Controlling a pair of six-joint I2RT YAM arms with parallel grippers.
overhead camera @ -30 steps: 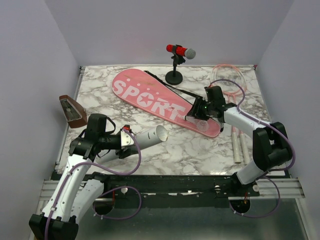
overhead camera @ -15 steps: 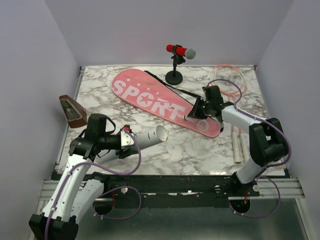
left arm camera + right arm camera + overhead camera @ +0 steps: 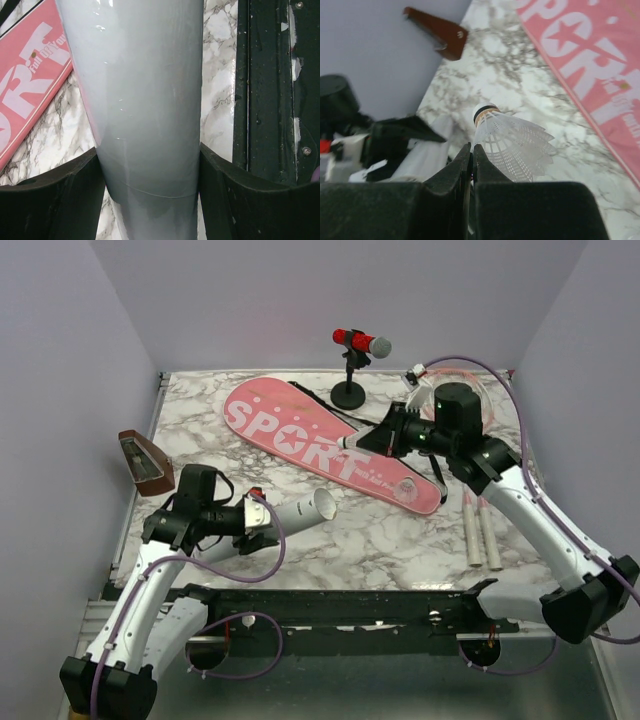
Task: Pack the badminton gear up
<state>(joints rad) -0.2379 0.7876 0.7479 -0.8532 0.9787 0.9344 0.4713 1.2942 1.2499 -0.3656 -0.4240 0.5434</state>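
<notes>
Tube [image 3: 300,510] [image 3: 150,100], long and white, is clamped around its middle between the left fingers [image 3: 262,521] [image 3: 60,200], which press on both its sides; it hangs over the near left part of the marble table [image 3: 380,540], its open mouth turned toward the right. At the near right, two rackets [image 3: 472,535] lie on the table with their white handles side by side and their pink heads at the far edge. Higher and farther in, the right fingers [image 3: 368,439] [image 3: 455,170] are pinched on the white feather skirt of a shuttlecock [image 3: 347,443] [image 3: 515,142], held in the air by the pink "SPORT" bag [image 3: 290,435] [image 3: 30,85] [image 3: 590,45], which lies slantwise across the middle. A brown box [image 3: 145,462] [image 3: 442,32] sits at the left edge, and a red microphone [image 3: 360,342] stands at the back.
</notes>
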